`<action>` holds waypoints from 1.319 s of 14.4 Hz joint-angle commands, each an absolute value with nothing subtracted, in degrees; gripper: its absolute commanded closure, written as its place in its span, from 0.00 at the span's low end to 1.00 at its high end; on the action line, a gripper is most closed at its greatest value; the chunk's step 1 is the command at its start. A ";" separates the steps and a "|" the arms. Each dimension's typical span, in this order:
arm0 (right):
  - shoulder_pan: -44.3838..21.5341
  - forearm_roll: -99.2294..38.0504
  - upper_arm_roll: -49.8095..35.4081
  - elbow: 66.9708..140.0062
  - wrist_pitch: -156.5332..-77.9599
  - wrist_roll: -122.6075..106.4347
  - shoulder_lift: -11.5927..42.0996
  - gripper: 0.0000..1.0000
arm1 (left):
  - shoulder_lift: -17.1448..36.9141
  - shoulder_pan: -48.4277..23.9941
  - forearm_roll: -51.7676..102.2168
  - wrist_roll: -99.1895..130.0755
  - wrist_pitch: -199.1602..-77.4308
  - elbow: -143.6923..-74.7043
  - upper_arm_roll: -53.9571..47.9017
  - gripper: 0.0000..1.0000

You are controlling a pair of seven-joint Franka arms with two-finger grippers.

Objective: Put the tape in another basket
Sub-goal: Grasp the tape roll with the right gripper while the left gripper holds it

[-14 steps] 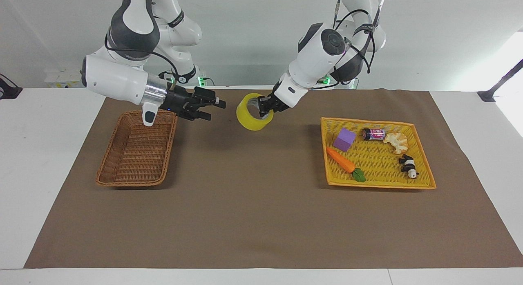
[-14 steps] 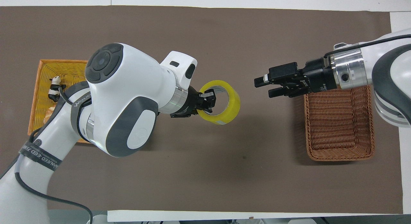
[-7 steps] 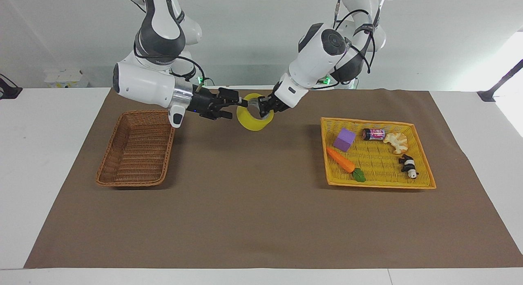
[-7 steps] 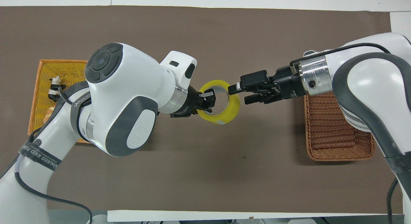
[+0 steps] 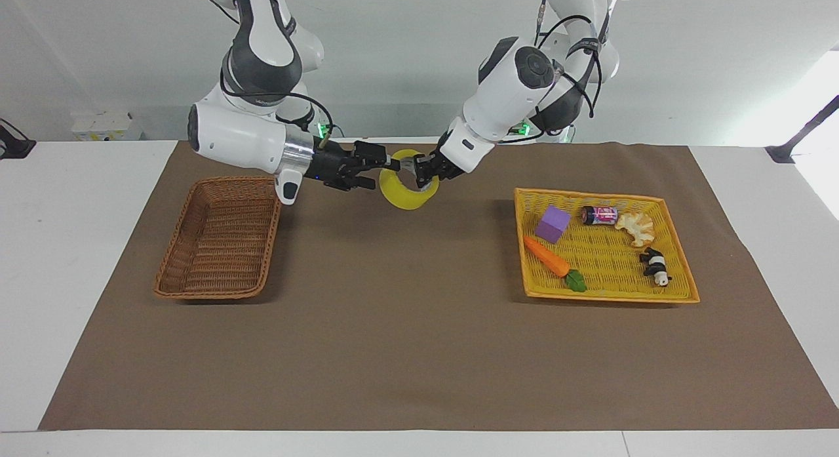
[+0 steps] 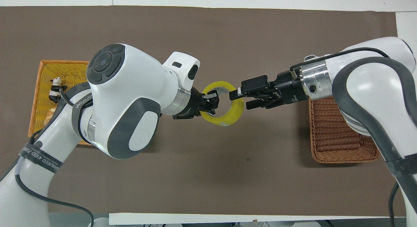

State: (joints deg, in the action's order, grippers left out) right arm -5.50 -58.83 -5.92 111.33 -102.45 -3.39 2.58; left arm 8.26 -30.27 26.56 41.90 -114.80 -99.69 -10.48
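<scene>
The yellow tape roll (image 5: 406, 196) hangs in the air over the brown mat between the two baskets; it also shows in the overhead view (image 6: 236, 111). My left gripper (image 5: 419, 170) (image 6: 210, 101) is shut on the tape's wall, on the side toward the yellow tray. My right gripper (image 5: 383, 172) (image 6: 239, 100) is open, its fingers on either side of the tape's wall at the side toward the brown wicker basket (image 5: 210, 292) (image 6: 345, 157). That basket holds nothing.
The flat yellow tray (image 5: 609, 298) (image 6: 40, 90) at the left arm's end holds a purple cube (image 5: 552, 223), a carrot (image 5: 547, 257), a small can (image 5: 600, 214), a pale pastry-like toy (image 5: 634, 227) and a panda figure (image 5: 655, 265).
My right gripper has moved from over the wicker basket's edge to the tape and now brackets its wall. My left gripper and the tape have stayed in place.
</scene>
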 commanded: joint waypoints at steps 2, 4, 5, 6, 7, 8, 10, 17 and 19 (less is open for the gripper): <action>-5.97 -59.94 -5.98 113.47 -103.45 -2.99 0.79 0.01 | 7.47 -30.15 26.81 41.92 -113.91 -99.76 -10.37 1.00; -6.50 -59.94 -5.89 113.47 -103.62 -2.99 0.79 0.01 | 7.47 -29.97 26.81 41.92 -113.91 -99.76 -10.37 1.00; -6.50 -59.94 -5.89 113.47 -103.62 -2.99 0.79 0.01 | 7.47 -30.06 26.81 42.01 -114.08 -99.76 -10.37 1.00; -6.50 -59.94 -5.89 113.47 -103.62 -3.16 0.79 0.01 | 7.47 -30.23 26.81 42.36 -114.52 -99.76 -10.28 1.00; -6.50 -59.94 -5.89 113.47 -103.62 -3.25 0.79 0.03 | 7.64 -30.15 26.72 42.45 -114.52 -99.41 -10.28 1.00; -6.59 -59.94 -5.89 113.55 -103.97 -3.34 0.79 0.05 | 7.65 -29.97 26.72 42.45 -114.43 -99.32 -10.28 1.00; -6.59 -59.85 -5.89 113.55 -104.24 -3.51 0.79 0.14 | 7.65 -29.97 26.54 42.45 -114.43 -99.32 -10.28 1.00; -6.59 -59.85 -5.89 113.55 -104.24 -4.22 0.79 0.98 | 7.65 -29.88 26.46 42.45 -114.26 -99.49 -10.28 1.00; -6.50 -59.85 -5.89 113.55 -104.06 -4.31 0.79 1.00 | 7.65 -29.88 26.46 42.54 -114.43 -99.40 -10.28 1.00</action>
State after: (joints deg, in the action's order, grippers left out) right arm -6.42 -59.16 -5.93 111.83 -103.11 -3.50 2.13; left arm 8.29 -30.24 26.50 41.96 -114.78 -99.70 -10.41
